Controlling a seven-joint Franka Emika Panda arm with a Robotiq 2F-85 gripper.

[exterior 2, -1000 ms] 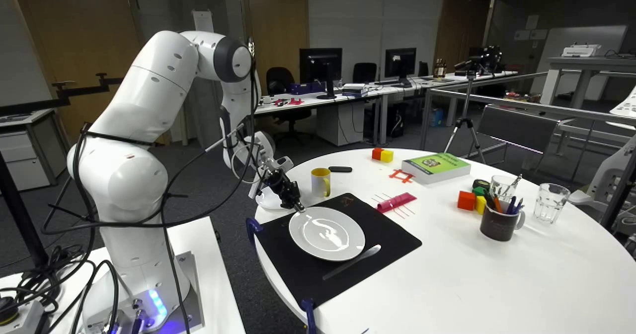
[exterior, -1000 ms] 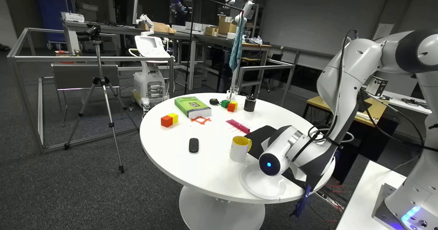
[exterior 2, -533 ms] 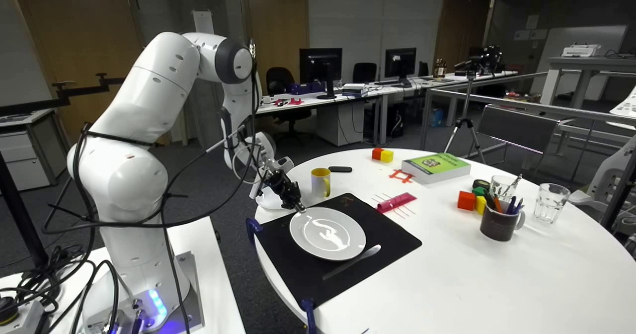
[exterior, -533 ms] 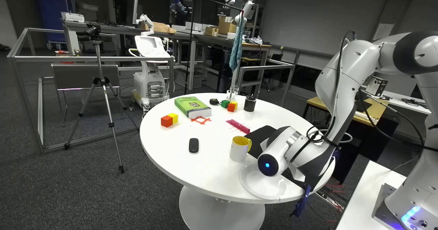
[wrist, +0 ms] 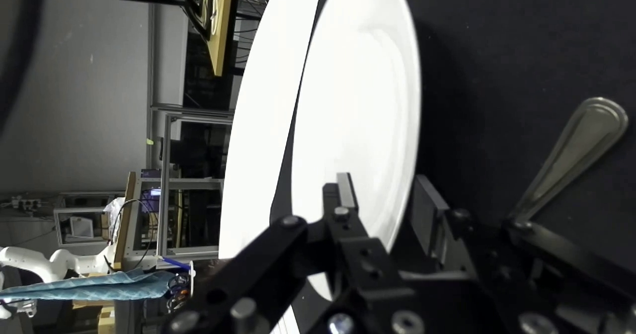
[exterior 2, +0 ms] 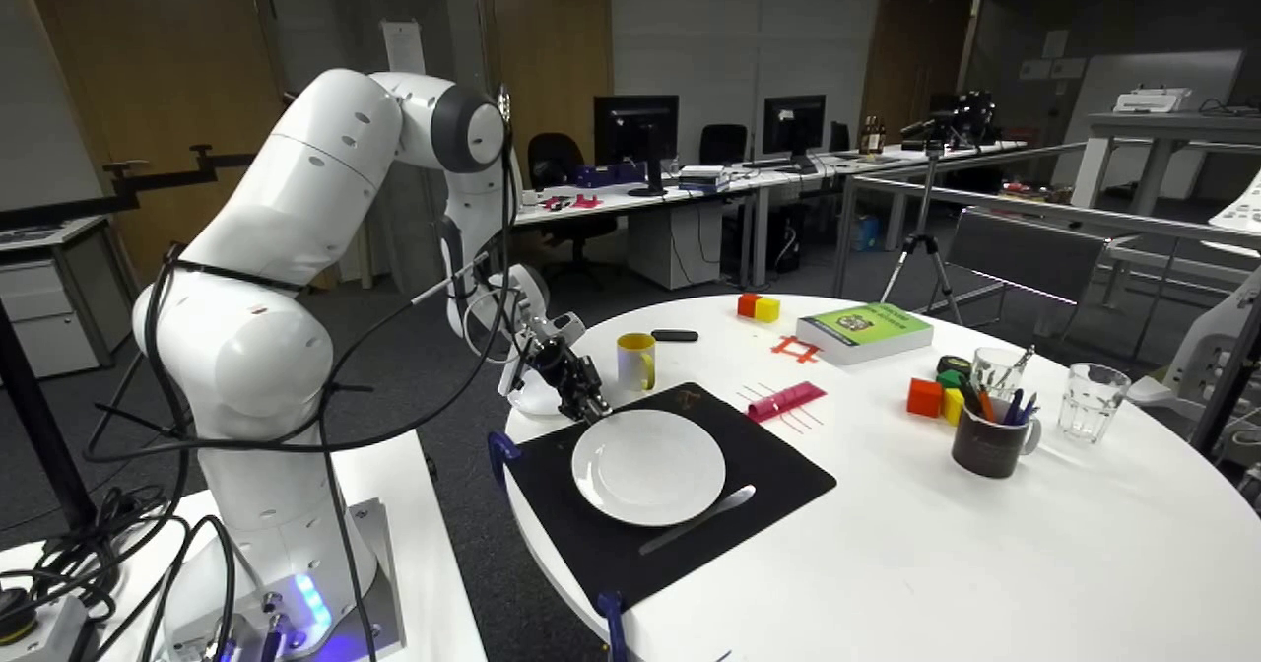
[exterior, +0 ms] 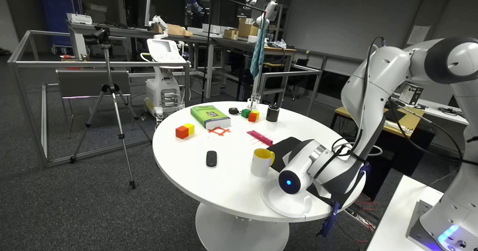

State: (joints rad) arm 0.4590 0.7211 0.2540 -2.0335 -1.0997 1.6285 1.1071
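Note:
The gripper [exterior 2: 595, 406] is at the rim of a white plate [exterior 2: 648, 470] on a black placemat [exterior 2: 778, 475]. In the wrist view the gripper [wrist: 382, 184] is open, with the plate [wrist: 348, 105] rim in the gap between its fingers. One finger [wrist: 348, 191] is over the plate's upper face; the opposite finger [wrist: 426, 207] is on the underside by the mat. Firm contact cannot be made out. The plate looks tilted, with dark shadow under its edge. A metal cutlery handle [wrist: 571, 157] lies on the mat nearby. In an exterior view the wrist hides the gripper.
A white mug with yellow inside [exterior: 260, 165] and another white plate [exterior: 276, 203] stand beside the arm. A knife [exterior 2: 697, 521] lies on the mat. Blue clamps [exterior 2: 613, 623] hold the mat edge. A remote [exterior: 211, 158], book [exterior 2: 867, 330], and pen cup [exterior 2: 990, 445] stand farther off.
The arm has lowered slightly and the gripper has shifted a little toward the plate. The plate's glare has gone and its outline looks rounder, as if its rim by the gripper has risen.

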